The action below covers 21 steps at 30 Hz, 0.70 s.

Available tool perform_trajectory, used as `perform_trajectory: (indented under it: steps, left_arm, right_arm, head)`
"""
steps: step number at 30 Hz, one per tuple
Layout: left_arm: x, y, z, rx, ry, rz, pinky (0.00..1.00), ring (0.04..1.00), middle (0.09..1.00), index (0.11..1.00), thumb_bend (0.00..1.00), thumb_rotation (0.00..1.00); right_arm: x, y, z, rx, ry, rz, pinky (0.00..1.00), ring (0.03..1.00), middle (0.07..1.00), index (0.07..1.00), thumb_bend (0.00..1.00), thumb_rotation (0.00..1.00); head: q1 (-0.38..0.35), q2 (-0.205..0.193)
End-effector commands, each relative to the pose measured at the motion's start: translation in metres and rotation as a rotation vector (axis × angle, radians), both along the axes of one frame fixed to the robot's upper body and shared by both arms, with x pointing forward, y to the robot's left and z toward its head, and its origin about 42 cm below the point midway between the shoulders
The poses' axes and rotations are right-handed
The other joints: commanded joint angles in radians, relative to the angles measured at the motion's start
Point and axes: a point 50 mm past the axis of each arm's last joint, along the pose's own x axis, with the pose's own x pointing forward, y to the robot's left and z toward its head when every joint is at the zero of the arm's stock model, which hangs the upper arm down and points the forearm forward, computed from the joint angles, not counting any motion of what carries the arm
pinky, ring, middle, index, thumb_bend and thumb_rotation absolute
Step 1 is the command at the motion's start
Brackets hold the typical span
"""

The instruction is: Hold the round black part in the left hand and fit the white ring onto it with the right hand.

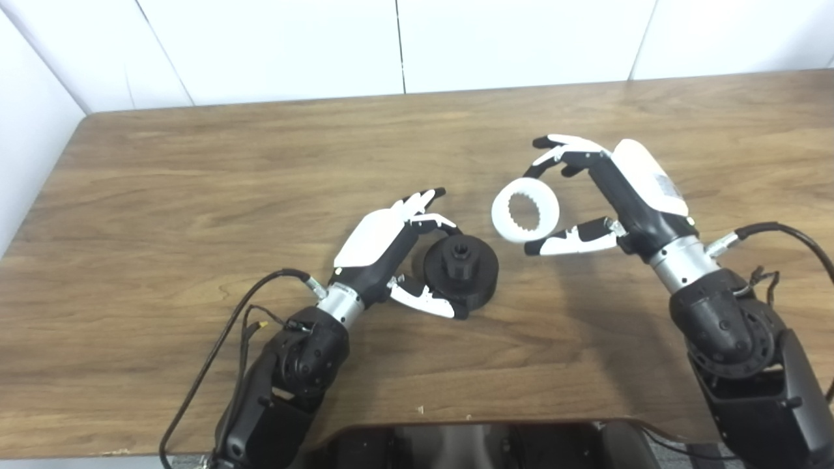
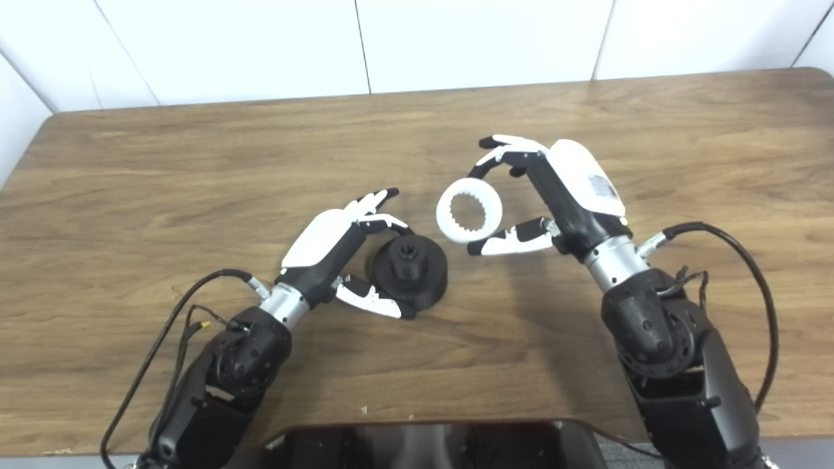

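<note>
The round black part [image 1: 461,270] rests on the wooden table [image 1: 195,195] near the middle, a small hub standing up from its top. My left hand [image 1: 391,251] wraps it from the left, thumb in front and fingers behind, touching its rim. The white ring [image 1: 525,210], toothed inside, hangs tilted above the table to the right of the black part. My right hand [image 1: 609,192] is shut on the ring, thumb under it and fingers over its top edge. Ring and black part are apart.
White wall panels [image 1: 391,45] stand behind the table's far edge. Cables [image 1: 215,345] trail from both wrists near the front edge. A dark part of the robot's body [image 1: 482,446] shows at the bottom centre.
</note>
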Motion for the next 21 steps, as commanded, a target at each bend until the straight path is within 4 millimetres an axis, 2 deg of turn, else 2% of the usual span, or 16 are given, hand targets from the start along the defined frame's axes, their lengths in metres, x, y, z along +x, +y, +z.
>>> perform_trajectory:
  steps: [1, 12, 21]
  left_arm:
    - [0.004, -0.002, 0.007, 0.019, -0.032, -0.011, 1.00, 1.000, 1.000, 0.609, 0.96, 0.32]
    - [0.005, -0.003, 0.006, 0.026, -0.035, -0.013, 1.00, 1.000, 1.000, 0.609, 0.96, 0.35]
    - [0.005, -0.003, 0.007, 0.020, -0.028, -0.014, 1.00, 1.000, 1.000, 0.611, 0.96, 0.33]
  right_arm:
    - [-0.002, 0.011, 0.021, 0.022, -0.091, 0.052, 0.68, 0.851, 0.828, 0.489, 0.52, 0.15]
    - [-0.011, 0.031, 0.017, 0.024, -0.057, 0.118, 0.70, 0.858, 0.818, 0.489, 0.52, 0.15]
    - [-0.010, 0.045, 0.009, 0.033, -0.035, 0.142, 0.72, 0.861, 0.827, 0.489, 0.52, 0.16]
  head:
    - [0.002, 0.001]
    - [0.001, 0.005]
    - [-0.001, 0.005]
